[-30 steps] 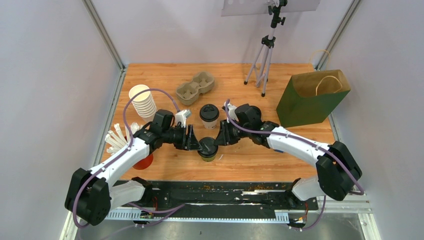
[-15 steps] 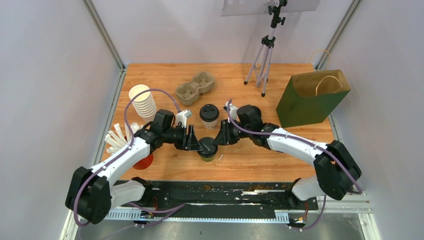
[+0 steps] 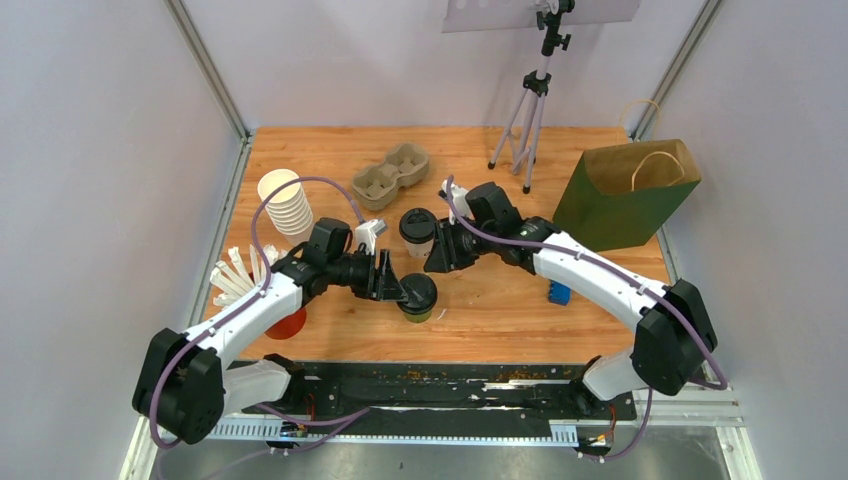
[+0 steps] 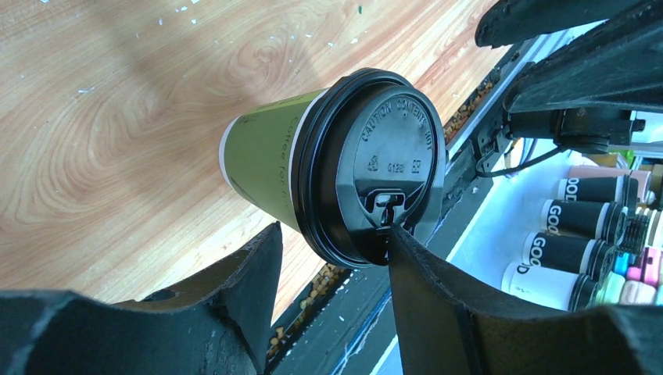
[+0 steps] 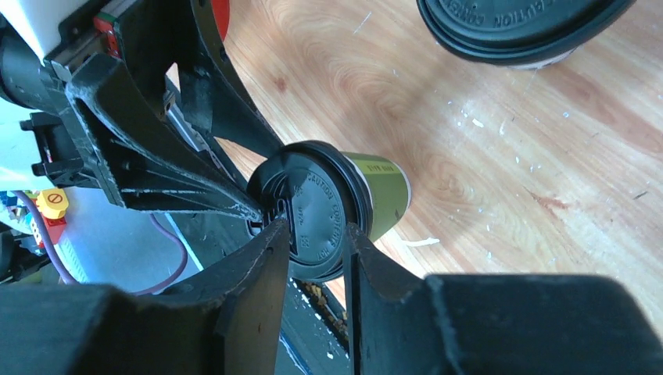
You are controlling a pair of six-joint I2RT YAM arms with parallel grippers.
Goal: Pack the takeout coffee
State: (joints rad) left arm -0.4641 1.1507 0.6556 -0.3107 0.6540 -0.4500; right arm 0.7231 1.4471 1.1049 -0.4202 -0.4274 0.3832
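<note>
The olive-green takeout coffee cup with its black lid stands near the table's front edge. My left gripper is at its left side and open. In the left wrist view the cup lies just past the fingertips, and one tip touches the lid's rim. My right gripper hovers between this cup and the white-sided cup, with its jaws a little apart and nothing in them. The right wrist view shows the green cup beyond my right gripper and the white cup's lid at the top.
A cardboard two-cup carrier lies at the back. A green paper bag stands open at the right. A stack of lidless white cups and a red cup of sticks are at the left. A tripod stands at the back, and a small blue object lies under the right arm.
My right gripper has drawn back from the green cup's lid toward the white cup, and its jaws have parted slightly. The left gripper has barely shifted.
</note>
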